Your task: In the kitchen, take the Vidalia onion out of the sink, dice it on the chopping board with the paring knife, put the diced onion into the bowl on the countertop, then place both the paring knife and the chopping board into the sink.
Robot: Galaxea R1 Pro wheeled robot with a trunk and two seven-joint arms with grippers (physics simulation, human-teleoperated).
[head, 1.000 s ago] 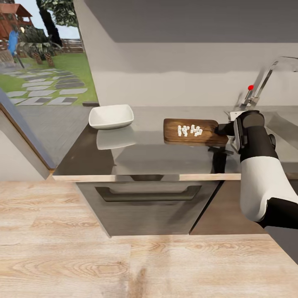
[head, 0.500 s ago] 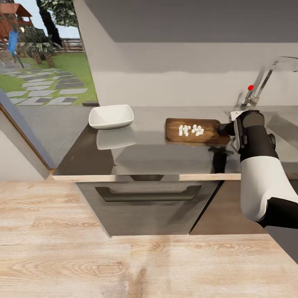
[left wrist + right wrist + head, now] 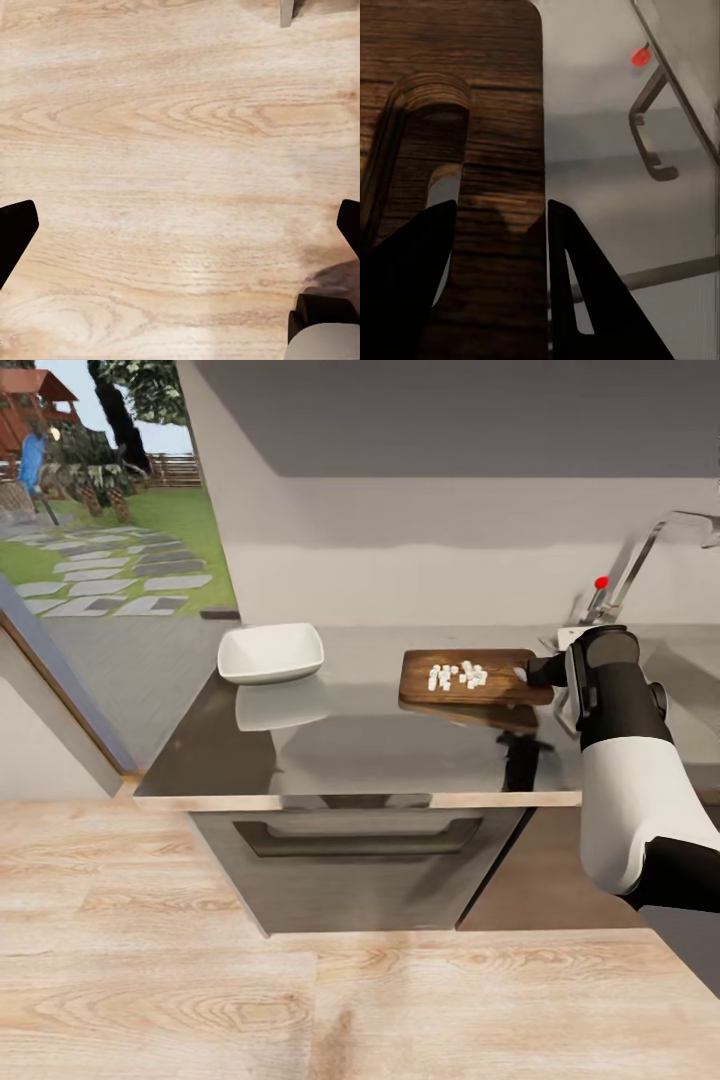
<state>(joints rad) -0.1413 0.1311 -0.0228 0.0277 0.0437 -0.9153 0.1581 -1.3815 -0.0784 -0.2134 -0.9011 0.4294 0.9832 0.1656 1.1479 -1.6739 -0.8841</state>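
Note:
My right gripper (image 3: 535, 673) is shut on the handle end of the brown chopping board (image 3: 470, 690), holding it level just above the grey countertop (image 3: 380, 750). A small heap of white diced onion (image 3: 457, 676) lies on the board. In the right wrist view both dark fingers (image 3: 585, 300) clamp the board (image 3: 502, 112) beside its slot hole. The white bowl (image 3: 271, 653) stands on the countertop to the board's left, well apart from it. My left gripper (image 3: 180, 225) hangs open over the wooden floor. The paring knife is out of view.
The chrome tap (image 3: 630, 570) with its red knob (image 3: 601, 582) rises behind my right arm, beside the sink (image 3: 690, 660) at the right edge. Dark cabinets with a bar handle (image 3: 360, 838) sit under the countertop. A glass door to a garden is at the left.
The right gripper has lifted the chopping board with the diced onion off the countertop; a reflection now shows beneath it. The head view has shifted slightly.

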